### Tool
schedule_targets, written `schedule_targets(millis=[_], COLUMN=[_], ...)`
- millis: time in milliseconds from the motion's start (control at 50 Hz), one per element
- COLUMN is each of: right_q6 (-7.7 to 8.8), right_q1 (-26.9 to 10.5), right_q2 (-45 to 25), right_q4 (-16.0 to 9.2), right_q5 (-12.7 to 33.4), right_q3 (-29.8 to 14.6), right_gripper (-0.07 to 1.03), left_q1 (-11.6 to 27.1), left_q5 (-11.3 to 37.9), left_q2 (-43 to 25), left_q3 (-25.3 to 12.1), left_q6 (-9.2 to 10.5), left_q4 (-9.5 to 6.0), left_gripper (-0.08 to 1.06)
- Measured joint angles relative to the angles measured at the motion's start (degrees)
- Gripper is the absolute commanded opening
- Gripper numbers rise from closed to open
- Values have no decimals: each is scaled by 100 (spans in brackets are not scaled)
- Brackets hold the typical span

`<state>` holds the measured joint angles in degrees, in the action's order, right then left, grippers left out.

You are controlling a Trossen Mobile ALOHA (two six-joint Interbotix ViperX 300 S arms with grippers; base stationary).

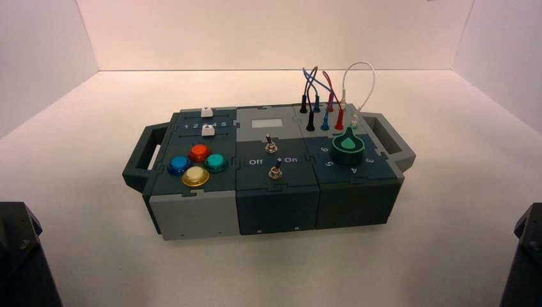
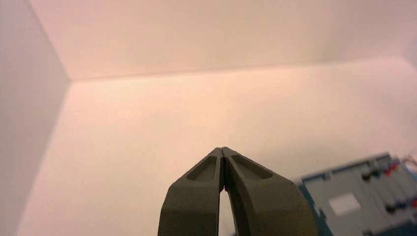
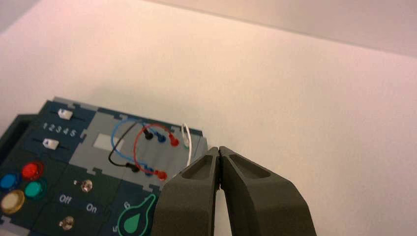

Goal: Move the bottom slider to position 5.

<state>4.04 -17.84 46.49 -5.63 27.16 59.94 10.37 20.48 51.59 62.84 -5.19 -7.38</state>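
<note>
The box point(image 1: 192, 217) stands mid-table. The bottom slider point(image 1: 208, 131) is a small white knob in a dark blue track, just behind the coloured buttons; it also shows in the right wrist view point(image 3: 50, 143). The numeral 5 point(image 1: 223, 124) ends the printed row 1 to 5 point(image 3: 73, 133), to the knob's right and apart from it. The twin white knob point(image 1: 206, 112) sits in the farther track. My left gripper point(image 2: 223, 148) is shut and empty, off the box's left. My right gripper point(image 3: 218, 147) is shut and empty, off the box's right near side.
Both arms point(image 1: 19, 256) point(image 1: 527, 256) reach in from the near corners, still moving. On the box are round buttons point(image 1: 198, 165), two toggle switches point(image 1: 271, 144), a green dial point(image 1: 348, 146) and plugged wires point(image 1: 326, 96). White walls enclose the table.
</note>
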Motion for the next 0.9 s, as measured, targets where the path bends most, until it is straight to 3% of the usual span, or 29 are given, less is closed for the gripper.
schedule_targets(millis=[460,660,900], right_q6=[0,0,0], right_q1=[-70,-554,-1081], right_q2=[-519,-527,-527], right_q4=[-79,-88,-88], right_q5=[281,352,369], right_q3=[-70,-79,-79], right_gripper=[-2,-2,-2], left_q1=[967,1380,1415], left_q5=[703,914,1090], left_q2=[-1397,-1863,-2030], left_q3=[-290,-404,-422], left_q6=[0,9,193], left_q4=[-9,-9,-53], left_gripper=[-3,-3,-3])
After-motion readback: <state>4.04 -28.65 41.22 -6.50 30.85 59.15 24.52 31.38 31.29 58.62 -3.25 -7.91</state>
